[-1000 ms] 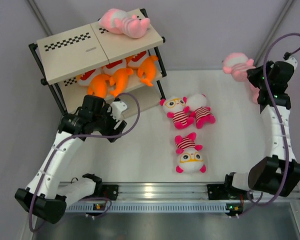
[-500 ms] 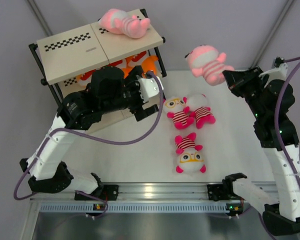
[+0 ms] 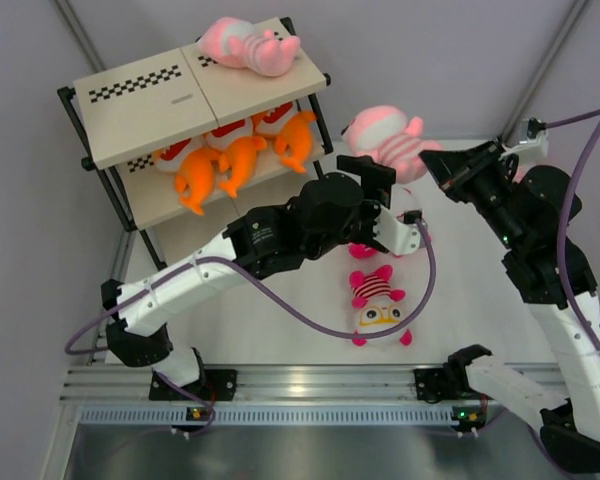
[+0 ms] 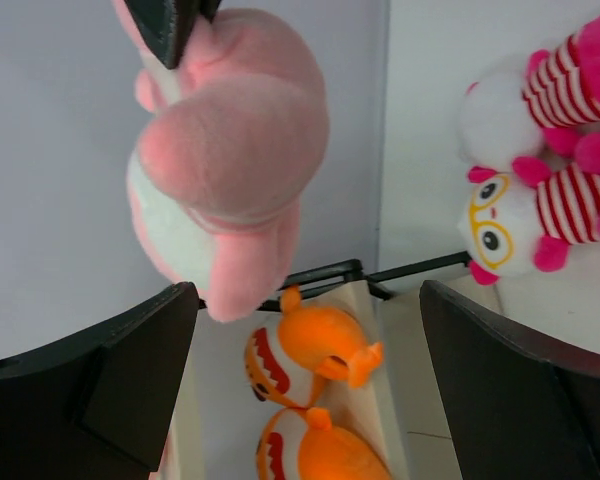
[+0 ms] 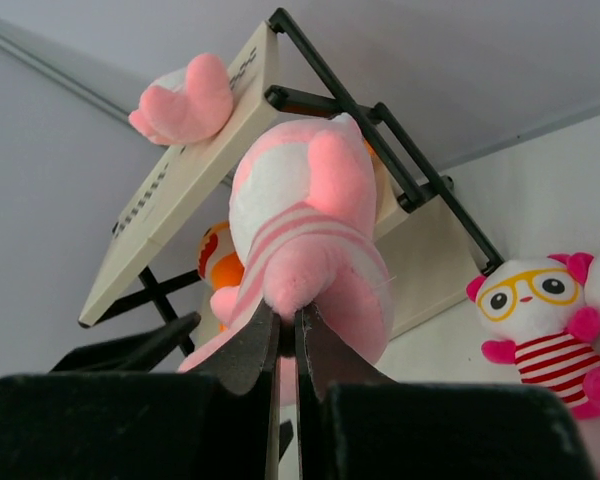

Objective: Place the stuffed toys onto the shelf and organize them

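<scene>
My right fingers (image 5: 248,352) clench a pale pink striped plush toy (image 3: 385,135) in air beside the black-framed beige shelf (image 3: 140,112); my left fingers (image 4: 130,375) are released. The orange plush toys (image 3: 230,155) are shelved, the white-headed striped ones (image 3: 380,312) not yet.

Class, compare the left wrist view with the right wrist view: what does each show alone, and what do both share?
Left wrist only: the left gripper open, both fingers spread wide. Right wrist only: a second pink toy lying on the shelf top. Shared: the right gripper shut on the held pink toy, the shelf, an orange toy on it, and a white-headed toy wearing glasses.
</scene>
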